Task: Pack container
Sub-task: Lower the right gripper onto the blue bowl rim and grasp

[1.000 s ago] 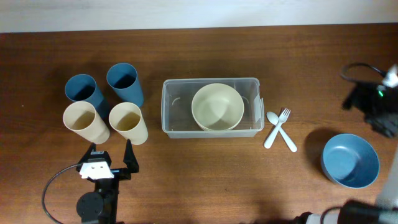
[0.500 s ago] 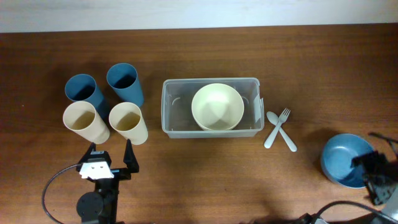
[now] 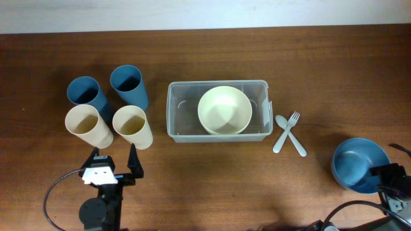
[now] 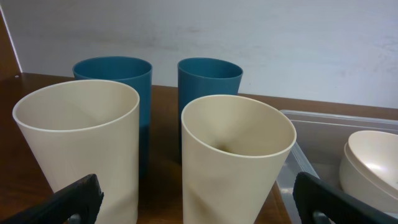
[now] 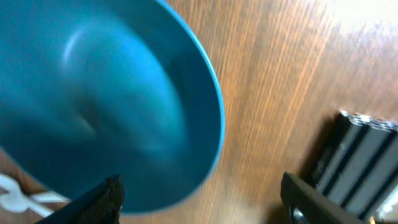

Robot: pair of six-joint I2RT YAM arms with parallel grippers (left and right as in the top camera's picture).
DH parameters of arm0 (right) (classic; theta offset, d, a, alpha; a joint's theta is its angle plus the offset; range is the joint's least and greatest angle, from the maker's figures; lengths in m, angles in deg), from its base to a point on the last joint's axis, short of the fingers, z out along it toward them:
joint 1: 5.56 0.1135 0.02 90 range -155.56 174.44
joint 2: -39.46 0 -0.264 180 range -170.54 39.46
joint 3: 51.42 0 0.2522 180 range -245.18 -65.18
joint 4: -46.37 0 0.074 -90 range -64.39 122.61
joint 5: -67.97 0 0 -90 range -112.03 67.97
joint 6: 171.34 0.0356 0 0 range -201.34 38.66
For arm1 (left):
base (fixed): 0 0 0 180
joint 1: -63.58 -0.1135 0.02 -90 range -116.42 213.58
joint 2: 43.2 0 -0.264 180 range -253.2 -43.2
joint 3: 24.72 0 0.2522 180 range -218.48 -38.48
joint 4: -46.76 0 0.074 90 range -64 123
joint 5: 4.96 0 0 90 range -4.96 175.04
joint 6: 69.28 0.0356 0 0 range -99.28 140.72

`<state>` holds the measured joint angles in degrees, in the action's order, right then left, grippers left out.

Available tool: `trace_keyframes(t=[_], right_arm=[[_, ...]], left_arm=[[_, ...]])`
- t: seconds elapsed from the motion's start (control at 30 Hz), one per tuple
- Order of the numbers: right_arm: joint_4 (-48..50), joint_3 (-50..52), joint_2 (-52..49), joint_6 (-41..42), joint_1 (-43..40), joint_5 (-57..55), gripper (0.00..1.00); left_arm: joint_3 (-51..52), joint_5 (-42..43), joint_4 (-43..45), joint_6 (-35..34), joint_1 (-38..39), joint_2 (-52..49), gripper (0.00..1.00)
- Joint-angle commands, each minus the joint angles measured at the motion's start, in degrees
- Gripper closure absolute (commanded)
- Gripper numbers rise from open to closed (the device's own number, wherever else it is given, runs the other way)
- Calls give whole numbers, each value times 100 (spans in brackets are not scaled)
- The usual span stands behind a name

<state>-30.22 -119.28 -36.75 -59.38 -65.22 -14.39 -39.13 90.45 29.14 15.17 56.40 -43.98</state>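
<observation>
Container (image 3: 218, 136) at frame centre holds a cream bowl (image 3: 224, 110). Left end effector (image 3: 114, 154): wide open, empty. Right end effector (image 5: 200, 183): open, straddling blue bowl (image 3: 359, 163) rim at lower right.

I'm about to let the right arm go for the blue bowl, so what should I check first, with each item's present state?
1. Right end effector open: ok, fingers apart.
2. Blue bowl rim between its fingers: ok, one finger over the bowl, one outside.
3. Container ready: ok, only an upright cream bowl inside.
4. Fork and spoon clear of the blue bowl: ok, lying crossed, beside the container.
5. Left end effector out of the way: ok, open, by the cups.
</observation>
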Motion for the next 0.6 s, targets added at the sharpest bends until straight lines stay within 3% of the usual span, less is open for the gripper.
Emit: trace_keyframes(t=[0.0, 0.57], right_arm=[[334, 382, 72, 92, -35, 98, 25], [2218, 1414, -107, 264, 125, 389, 29]], left_arm=[[7, 39, -44, 92, 17, 48, 0], [7, 39, -44, 92, 17, 48, 0]])
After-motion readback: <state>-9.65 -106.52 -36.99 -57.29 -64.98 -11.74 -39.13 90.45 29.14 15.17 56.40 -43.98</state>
